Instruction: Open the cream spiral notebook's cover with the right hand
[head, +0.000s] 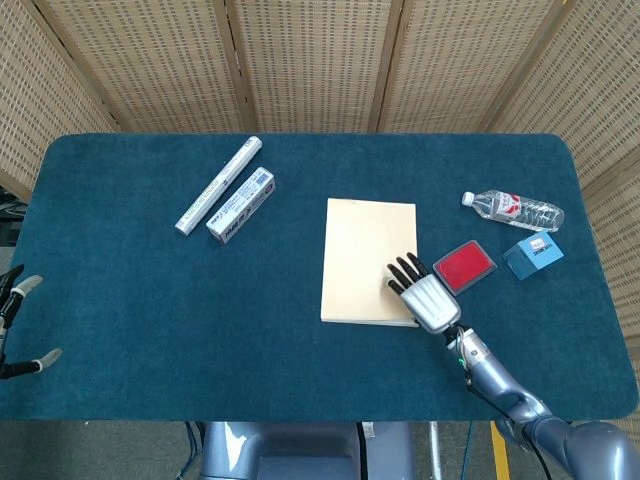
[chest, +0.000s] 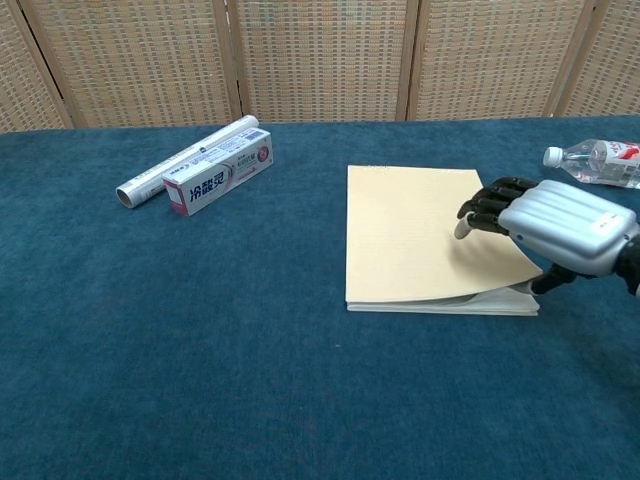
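Note:
The cream notebook (head: 365, 255) lies flat near the table's middle, its long side running away from me. My right hand (head: 425, 297) is at its near right corner, fingers lying on top of the cover. In the chest view the right hand (chest: 555, 225) has its thumb under the cover's right edge, and that edge of the notebook (chest: 410, 230) is bowed up a little off the pages. My left hand (head: 12, 298) shows only at the far left edge, held well above the table's left edge, fingers apart and holding nothing.
A red pad (head: 463, 266), a blue box (head: 532, 254) and a water bottle (head: 515, 210) lie just right of the notebook. A toothpaste box (head: 240, 205) and a white tube (head: 218, 185) lie at the back left.

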